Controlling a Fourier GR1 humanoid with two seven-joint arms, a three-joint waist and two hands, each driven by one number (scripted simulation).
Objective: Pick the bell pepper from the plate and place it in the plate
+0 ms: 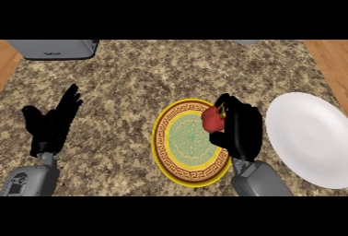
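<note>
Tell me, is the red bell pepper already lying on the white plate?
No: the bell pepper is in the right hand, over the patterned plate, not the white plate.

On the table (136, 78) we see two plates side by side: the patterned plate (183, 173) near the middle, the plain plate (306, 138) by the right edge. We find the bell pepper (212, 120) over the patterned plate's right rim. An appliance (54, 48) sits at the far left corner.

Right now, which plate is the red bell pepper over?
The patterned yellow-rimmed plate, where the right robot hand grips the bell pepper; the plain white plate sits apart.
</note>
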